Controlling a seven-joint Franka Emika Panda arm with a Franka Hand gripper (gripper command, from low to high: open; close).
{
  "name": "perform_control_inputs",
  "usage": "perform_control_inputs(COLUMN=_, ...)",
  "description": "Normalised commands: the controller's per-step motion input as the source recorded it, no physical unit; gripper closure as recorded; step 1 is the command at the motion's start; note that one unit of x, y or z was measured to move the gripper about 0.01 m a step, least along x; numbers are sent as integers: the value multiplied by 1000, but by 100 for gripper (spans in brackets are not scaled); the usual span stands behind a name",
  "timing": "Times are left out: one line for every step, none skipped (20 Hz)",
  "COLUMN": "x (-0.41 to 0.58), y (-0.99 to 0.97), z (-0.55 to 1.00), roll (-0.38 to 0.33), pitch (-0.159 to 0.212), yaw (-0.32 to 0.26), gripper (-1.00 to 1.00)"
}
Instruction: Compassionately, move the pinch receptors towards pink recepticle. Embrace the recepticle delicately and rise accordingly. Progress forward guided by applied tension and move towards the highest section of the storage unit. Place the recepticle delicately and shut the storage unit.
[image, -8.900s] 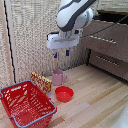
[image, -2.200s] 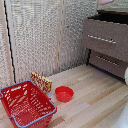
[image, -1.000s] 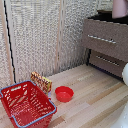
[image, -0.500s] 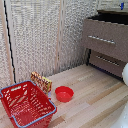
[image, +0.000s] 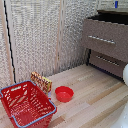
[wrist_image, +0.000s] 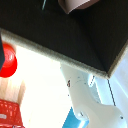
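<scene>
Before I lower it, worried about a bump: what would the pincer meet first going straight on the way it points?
The dark floor of the open top drawer. Depth is unclear.

Open floor: we see bare pale wood planks (image: 95, 95) at 4 o'clock of the shallow red bowl (image: 64, 93).
Obstacle: red wire-mesh basket (image: 26, 104) at the bowl's 8 o'clock.

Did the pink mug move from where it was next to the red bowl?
Yes. The pink mug has left its spot beside the red bowl on the floor; the wrist view shows it in the open top drawer.
</scene>
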Motion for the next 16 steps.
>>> perform_control_inputs(x=0, y=231, z=54, roll=-219, pitch=38, yaw=156, gripper=-100)
perform_control_inputs(x=0, y=174, z=23, roll=-240, pitch=29, yaw=166, gripper=-100)
perform_control_inputs(x=0, y=106, z=9, roll=-261, pitch=20, yaw=176, gripper=-100)
perform_control_inputs(x=0, y=91, z=0, roll=-272, pitch=19, yaw=177, gripper=-100)
perform_control_inputs(x=0, y=71, z=0, roll=-269, pitch=24, yaw=186, gripper=-100)
perform_control_inputs(x=0, y=23, z=0, roll=-242, pitch=27, yaw=218, gripper=-100)
perform_control_inputs(x=3, y=0, z=0, roll=-231, pitch=32, yaw=242, gripper=-100)
perform_control_inputs(x=20, y=0, z=-11, roll=-232, pitch=29, yaw=257, gripper=-100)
perform_control_inputs(x=40, y=0, z=-51, roll=-238, pitch=24, yaw=261, gripper=-100)
perform_control_inputs(x=71, y=0, z=-100, roll=-235, pitch=18, yaw=269, gripper=-100)
perform_control_inputs(x=94, y=0, z=-126, roll=-236, pitch=19, yaw=272, gripper=-100)
perform_control_inputs(x=120, y=0, z=-166, roll=-241, pitch=19, yaw=272, gripper=-100)
perform_control_inputs(x=131, y=0, z=-194, roll=-257, pitch=18, yaw=268, gripper=-100)
perform_control_inputs(x=123, y=0, z=-214, roll=-265, pitch=21, yaw=267, gripper=-100)
perform_control_inputs(x=126, y=0, z=-246, roll=-276, pitch=20, yaw=267, gripper=-100)
perform_control_inputs(x=109, y=0, z=-251, roll=-289, pitch=21, yaw=261, gripper=-100)
